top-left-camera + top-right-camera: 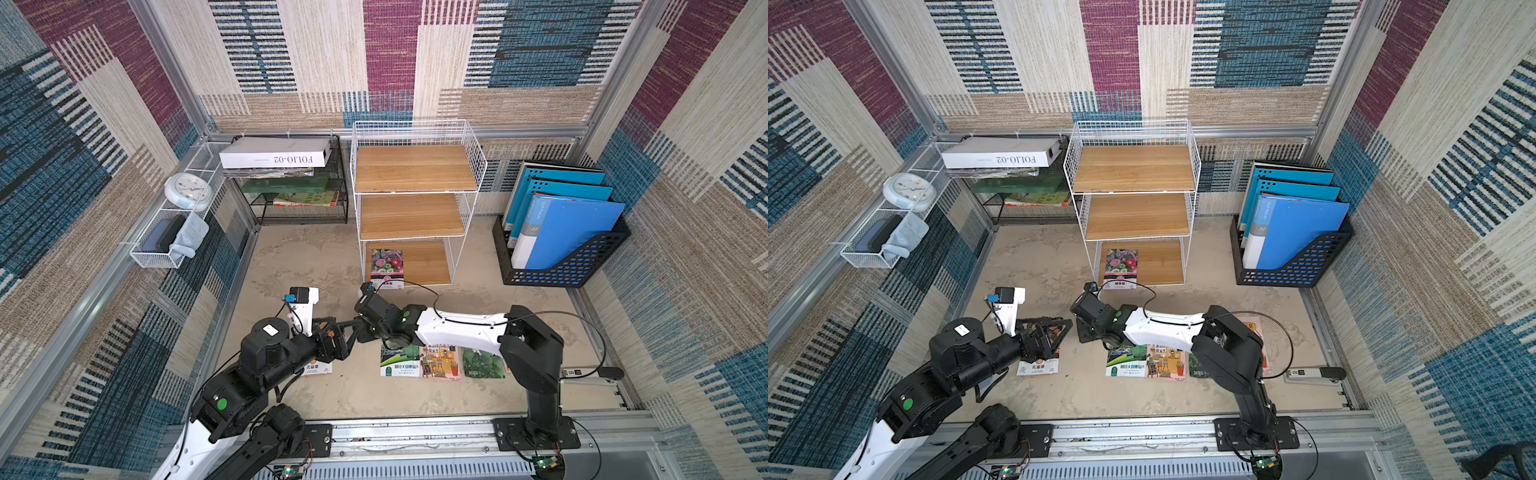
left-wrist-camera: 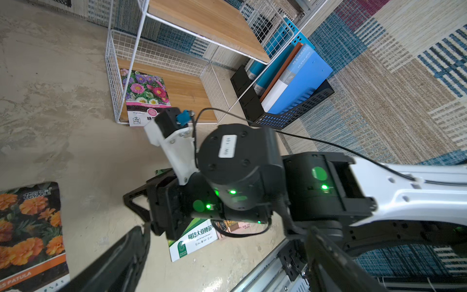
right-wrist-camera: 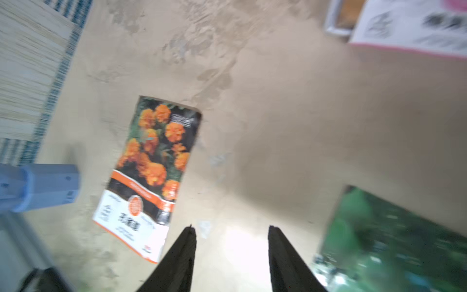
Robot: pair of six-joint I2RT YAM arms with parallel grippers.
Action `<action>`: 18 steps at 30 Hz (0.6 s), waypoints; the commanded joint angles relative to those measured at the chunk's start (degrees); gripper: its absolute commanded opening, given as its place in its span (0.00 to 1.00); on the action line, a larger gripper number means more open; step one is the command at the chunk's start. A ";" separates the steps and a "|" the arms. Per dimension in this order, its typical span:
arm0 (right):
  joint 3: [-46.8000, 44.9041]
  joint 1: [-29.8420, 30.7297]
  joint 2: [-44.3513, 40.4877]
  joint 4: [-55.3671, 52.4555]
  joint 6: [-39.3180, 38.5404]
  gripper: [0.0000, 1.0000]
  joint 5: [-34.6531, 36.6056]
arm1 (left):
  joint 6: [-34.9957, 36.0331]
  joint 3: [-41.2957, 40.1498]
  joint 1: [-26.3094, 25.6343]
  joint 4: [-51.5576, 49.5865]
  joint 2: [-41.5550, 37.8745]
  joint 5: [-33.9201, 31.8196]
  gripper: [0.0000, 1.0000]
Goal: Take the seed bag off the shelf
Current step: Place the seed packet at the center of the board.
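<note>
beige floor [image 1: 311, 266], seed bag [image 1: 387, 268] on shelf [image 1: 415, 216]

Shelf [image 1: 415, 168]: at the back of the surface [image 1: 316, 266], against the rear wall, near the middle.
Seed bag [image 1: 387, 266]: flat on the shelf's bottom board, at the left front corner, jutting past the front edge.
Tray rack [image 1: 303, 216]: just left of the shelf; book [image 1: 274, 153] on top.
Wire basket [image 1: 158, 257]: along the left wall; clock [image 1: 188, 191] and cloth [image 1: 189, 235] in it, clock behind cloth.
File holder [image 1: 565, 276]: right of the shelf, apart from it; folders [image 1: 577, 224] upright inside.
Row of packets [image 1: 440, 363]: flat near the front, partly under the right arm.
Lone packet [image 1: 318, 368]: left of the row, apart, under the left arm.
Pincers: left pincer [image 1: 1059, 332] and right pincer [image 3: 232, 227] close together over the surface, before the shelf, between lone packet and row.
</note>
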 commanded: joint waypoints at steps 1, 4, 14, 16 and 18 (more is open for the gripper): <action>-4.84 -0.63 -4.26 -2.06 -15.64 0.50 15.23 | -3.68 -1.91 0.03 0.69 0.62 0.39 0.99; -9.54 -2.99 -7.19 1.67 -27.25 0.44 17.65 | -6.98 -4.59 0.03 0.97 1.47 -0.33 0.99; -17.47 -12.44 -10.49 20.48 -56.41 0.44 5.77 | -15.58 -10.25 0.03 2.70 2.59 -4.69 0.99; -16.30 -12.71 -8.37 21.62 -61.11 0.45 3.55 | -16.84 -10.53 0.04 3.16 4.23 -4.75 0.99; -14.79 -12.75 -6.00 22.01 -65.25 0.46 1.89 | -17.62 -10.39 0.12 3.30 6.71 -4.37 0.99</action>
